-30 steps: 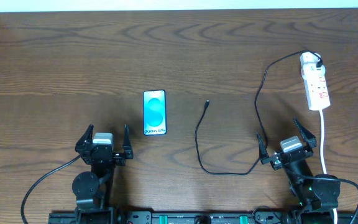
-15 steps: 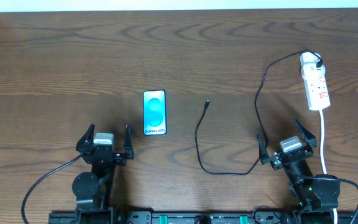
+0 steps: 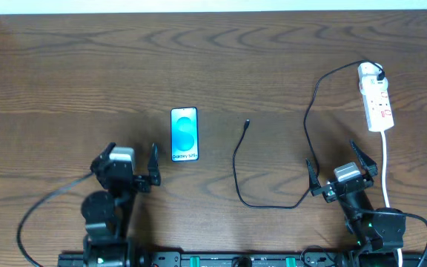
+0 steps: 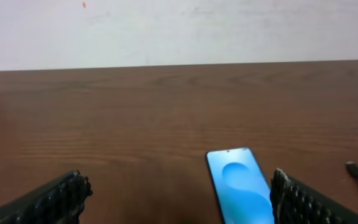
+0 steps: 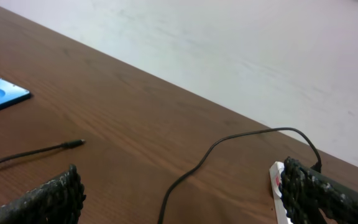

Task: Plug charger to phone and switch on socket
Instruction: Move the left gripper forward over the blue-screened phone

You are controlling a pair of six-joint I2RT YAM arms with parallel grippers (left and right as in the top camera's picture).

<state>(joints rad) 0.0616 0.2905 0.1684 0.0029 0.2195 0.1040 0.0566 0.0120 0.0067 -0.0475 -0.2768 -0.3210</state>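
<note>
Two pincers sit at the near edge of the worktop (image 3: 87,74), both released with jaws spread wide and gripping nothing. The left pincer (image 3: 133,150) is angled slightly and points toward the phone (image 3: 184,134), which lies flat, screen up and just beyond it. In the left wrist view the phone's near end is cut off by the bottom of the frame. The right pincer (image 3: 330,153) stands well to the right.

Between the two runs the charger (image 3: 237,159). Its small connector tip (image 3: 247,122) lies loose on the wood to the right of the phone, apart from it. The cable then curves nearward and passes close by the right pincer's inner finger; whether it touches cannot be told. From there it arcs away to a black plug (image 3: 379,72) seated at the far end of the socket (image 3: 374,98).

From the right wrist the socket is mostly hidden behind a finger, and its switch position is too small to read.

Broad bare wood stretches left of the phone and beyond it to the far edge, which meets a pale wall.
</note>
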